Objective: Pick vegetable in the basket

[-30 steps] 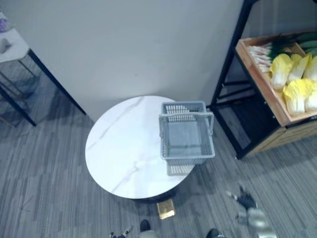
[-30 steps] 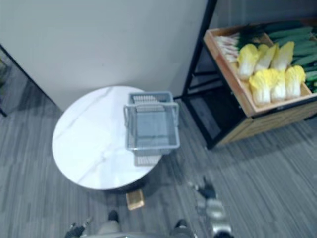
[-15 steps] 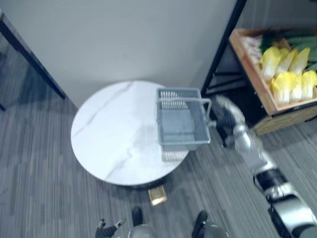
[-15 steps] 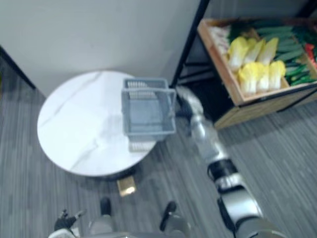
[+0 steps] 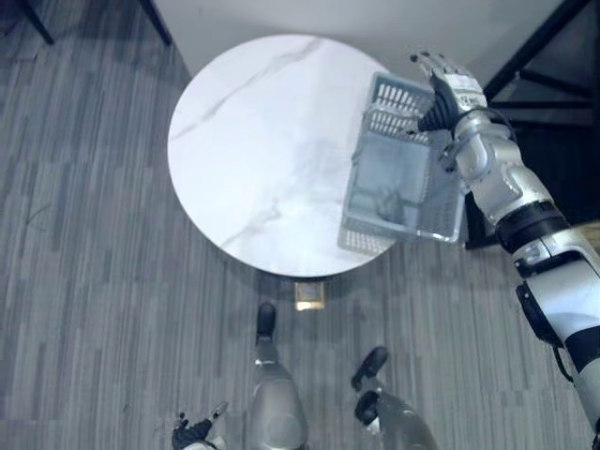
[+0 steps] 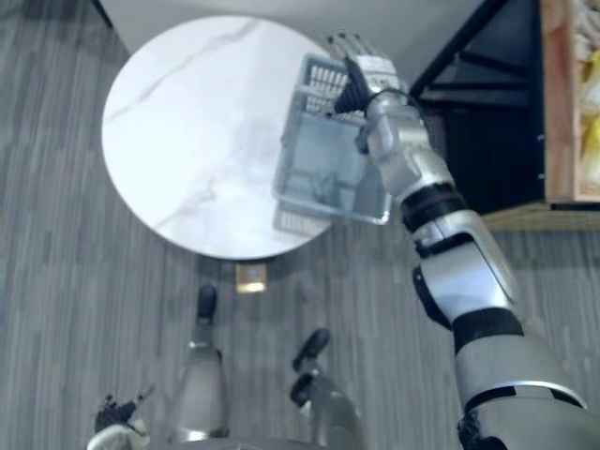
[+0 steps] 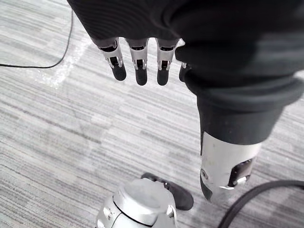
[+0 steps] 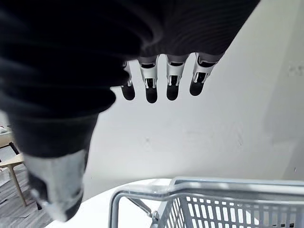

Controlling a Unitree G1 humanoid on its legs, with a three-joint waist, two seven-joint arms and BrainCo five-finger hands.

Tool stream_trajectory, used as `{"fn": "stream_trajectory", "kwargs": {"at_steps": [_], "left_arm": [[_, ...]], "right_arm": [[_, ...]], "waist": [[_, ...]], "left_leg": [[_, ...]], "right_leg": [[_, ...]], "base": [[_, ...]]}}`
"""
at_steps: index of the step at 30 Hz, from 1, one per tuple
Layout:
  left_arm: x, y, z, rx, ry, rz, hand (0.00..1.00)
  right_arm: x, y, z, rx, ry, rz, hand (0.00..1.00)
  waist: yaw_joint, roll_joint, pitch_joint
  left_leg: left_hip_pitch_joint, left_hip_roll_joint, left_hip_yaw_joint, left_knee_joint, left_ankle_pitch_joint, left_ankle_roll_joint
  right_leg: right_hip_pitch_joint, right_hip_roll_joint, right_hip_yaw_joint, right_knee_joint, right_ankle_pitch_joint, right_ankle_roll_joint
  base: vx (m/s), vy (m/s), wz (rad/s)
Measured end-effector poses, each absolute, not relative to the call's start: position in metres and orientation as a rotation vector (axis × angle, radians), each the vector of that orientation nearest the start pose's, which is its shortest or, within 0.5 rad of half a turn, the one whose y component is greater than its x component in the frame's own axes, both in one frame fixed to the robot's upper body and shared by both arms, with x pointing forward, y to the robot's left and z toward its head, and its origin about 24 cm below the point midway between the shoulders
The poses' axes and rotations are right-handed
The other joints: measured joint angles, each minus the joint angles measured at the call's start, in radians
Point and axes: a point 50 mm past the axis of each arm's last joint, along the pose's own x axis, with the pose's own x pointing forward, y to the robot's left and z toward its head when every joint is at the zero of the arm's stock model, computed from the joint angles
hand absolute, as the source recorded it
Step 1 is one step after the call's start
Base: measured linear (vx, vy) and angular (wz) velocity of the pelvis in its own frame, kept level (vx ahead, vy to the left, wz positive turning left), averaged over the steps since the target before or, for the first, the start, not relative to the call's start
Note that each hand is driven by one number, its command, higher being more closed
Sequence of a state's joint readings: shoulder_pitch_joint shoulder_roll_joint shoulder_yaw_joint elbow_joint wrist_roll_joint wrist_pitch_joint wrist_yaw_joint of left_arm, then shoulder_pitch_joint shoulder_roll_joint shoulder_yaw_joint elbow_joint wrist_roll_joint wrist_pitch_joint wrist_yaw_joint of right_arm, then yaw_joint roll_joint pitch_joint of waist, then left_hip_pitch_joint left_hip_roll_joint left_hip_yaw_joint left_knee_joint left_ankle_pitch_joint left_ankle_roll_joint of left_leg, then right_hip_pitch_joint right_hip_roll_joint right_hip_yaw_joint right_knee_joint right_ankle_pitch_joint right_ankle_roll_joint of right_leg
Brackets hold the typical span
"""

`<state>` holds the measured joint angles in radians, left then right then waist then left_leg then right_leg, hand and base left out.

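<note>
I hold right hand (image 5: 448, 84) over basket (image 5: 403, 178) at worktop (image 5: 253, 141) edge, fingers (image 8: 172, 80) straight, apart, empty; probably bound for vegetable crate (image 6: 553, 94). Left hand (image 7: 137, 52) hangs low, fingers relaxed.

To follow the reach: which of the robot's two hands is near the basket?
The right hand, fingers straight, above the far end of the grey basket; the left hand hangs over the floor.

A white table (image 5: 253, 141) with faint grey marble veins; a pale grey mesh basket (image 5: 391, 101); grey streaked plank floor (image 5: 84, 281).
</note>
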<state>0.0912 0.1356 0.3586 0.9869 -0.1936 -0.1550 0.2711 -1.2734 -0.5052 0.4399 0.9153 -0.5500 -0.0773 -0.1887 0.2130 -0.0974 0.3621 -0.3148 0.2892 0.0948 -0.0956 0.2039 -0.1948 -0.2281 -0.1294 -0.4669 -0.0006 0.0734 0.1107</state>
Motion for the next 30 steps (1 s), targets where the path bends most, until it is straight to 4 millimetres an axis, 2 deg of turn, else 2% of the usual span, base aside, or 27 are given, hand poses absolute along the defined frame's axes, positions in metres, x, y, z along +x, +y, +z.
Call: {"fn": "stream_trajectory", "kwargs": {"at_steps": [6, 9, 17, 23, 24, 30], "left_arm": [[0.125, 0.265, -0.128, -0.044, 0.789, 0.735, 0.0], [0.137, 0.262, -0.125, -0.03, 0.764, 0.708, 0.0], [0.143, 0.259, -0.123, 0.006, 0.751, 0.676, 0.0], [0.143, 0.258, -0.123, 0.006, 0.753, 0.673, 0.0], [0.144, 0.258, -0.123, 0.008, 0.753, 0.67, 0.0], [0.147, 0.255, -0.123, -0.008, 0.748, 0.663, 0.0]], "right_arm": [[0.418, -0.169, 0.3, -1.246, -0.47, -0.218, 0.0], [0.42, -0.178, 0.302, -1.216, -0.432, -0.254, 0.0], [0.421, -0.197, 0.3, -1.178, -0.362, -0.306, 0.0], [0.421, -0.201, 0.297, -1.181, -0.344, -0.311, 0.0], [0.421, -0.201, 0.296, -1.182, -0.341, -0.31, 1.0], [0.421, -0.203, 0.293, -1.184, -0.341, -0.317, 1.0]], "waist": [[-0.001, 0.004, 0.03], [-0.009, 0.007, 0.048], [-0.013, 0.022, 0.086], [-0.014, 0.023, 0.087], [-0.014, 0.023, 0.087], [-0.015, 0.032, 0.092]], "left_leg": [[-0.027, -0.02, 0.001, 0.0, 0.006, 0.005], [-0.04, -0.021, 0.0, 0.0, 0.021, 0.002], [-0.056, -0.02, -0.015, 0.0, 0.021, 0.002], [-0.072, -0.021, -0.019, -0.001, 0.021, 0.002], [-0.072, -0.021, -0.019, -0.001, 0.021, 0.002], [-0.072, -0.026, -0.018, -0.001, 0.021, 0.002]], "right_leg": [[-0.014, -0.015, -0.006, -0.008, 0.002, 0.004], [-0.016, -0.015, -0.018, -0.011, 0.002, 0.004], [-0.031, -0.016, -0.025, 0.001, 0.002, 0.004], [-0.048, -0.018, -0.025, 0.008, 0.002, 0.004], [-0.048, -0.018, -0.025, 0.009, 0.002, 0.004], [-0.051, -0.029, -0.023, 0.013, 0.002, 0.004]], "base": [[0.05, 0.029, 0.07], [0.0, 0.018, 0.09], [0.0, 0.007, 0.01], [0.0, 0.005, 0.01], [0.0, 0.0, 0.0], [0.0, 0.0, 0.0]]}}
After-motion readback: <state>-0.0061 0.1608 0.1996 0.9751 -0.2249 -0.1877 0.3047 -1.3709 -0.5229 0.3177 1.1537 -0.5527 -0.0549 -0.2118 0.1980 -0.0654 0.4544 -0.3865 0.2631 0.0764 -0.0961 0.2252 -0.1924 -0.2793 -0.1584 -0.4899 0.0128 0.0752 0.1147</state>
